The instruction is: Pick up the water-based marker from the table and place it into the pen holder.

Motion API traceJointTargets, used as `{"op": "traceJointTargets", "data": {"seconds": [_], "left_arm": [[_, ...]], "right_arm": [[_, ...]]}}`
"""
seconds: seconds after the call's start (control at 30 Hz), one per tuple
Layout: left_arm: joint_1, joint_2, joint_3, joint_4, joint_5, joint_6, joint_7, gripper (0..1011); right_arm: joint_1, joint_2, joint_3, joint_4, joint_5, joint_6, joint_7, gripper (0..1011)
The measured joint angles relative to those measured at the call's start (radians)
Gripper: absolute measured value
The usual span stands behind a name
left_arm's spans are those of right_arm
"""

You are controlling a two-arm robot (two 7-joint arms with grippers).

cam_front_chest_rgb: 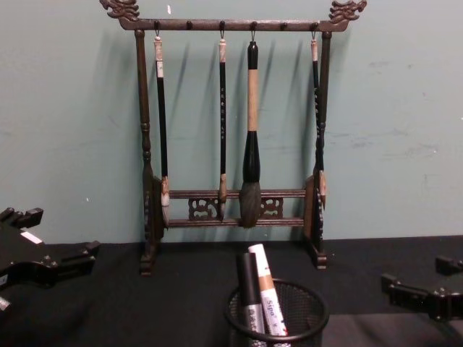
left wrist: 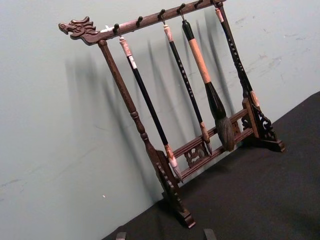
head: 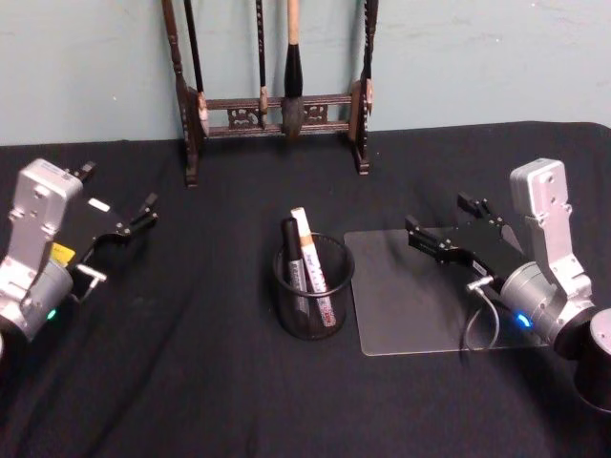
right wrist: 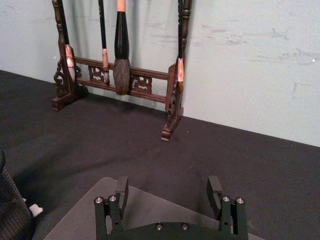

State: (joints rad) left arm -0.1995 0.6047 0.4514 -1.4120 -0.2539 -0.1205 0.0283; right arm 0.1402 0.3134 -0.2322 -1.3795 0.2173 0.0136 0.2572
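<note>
The marker [head: 314, 266] stands tilted in the holder [head: 313, 286] at the centre of the head view, white barrel with an orange band, leaning beside a darker pen [head: 293, 265] — both poke above the rim. In the chest view the holder [cam_front_chest_rgb: 275, 316] sits at bottom centre. Just right of it lies a clear mat [head: 420, 296] on the black counter [head: 191, 382]. The right gripper [head: 442, 228] hovers over the mat at the right of the frame, fingers [right wrist: 214, 186] wide apart, holding nothing. The left gripper [head: 151, 206] sits at the far left, well apart from the holder — fingers spread, empty. A brush rack [head: 272, 105] stands at the top centre.
</note>
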Motion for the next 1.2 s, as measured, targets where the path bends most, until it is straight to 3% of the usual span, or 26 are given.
{"op": "traceJointTargets", "data": {"seconds": [1.2], "left_arm": [[0.0, 0.0, 0.0, 0.0, 0.0, 0.0, 0.0, 1001]], "right_arm": [[0.003, 0.002, -0.003, -0.006, 0.006, -0.002, 0.003, 1002]]}}
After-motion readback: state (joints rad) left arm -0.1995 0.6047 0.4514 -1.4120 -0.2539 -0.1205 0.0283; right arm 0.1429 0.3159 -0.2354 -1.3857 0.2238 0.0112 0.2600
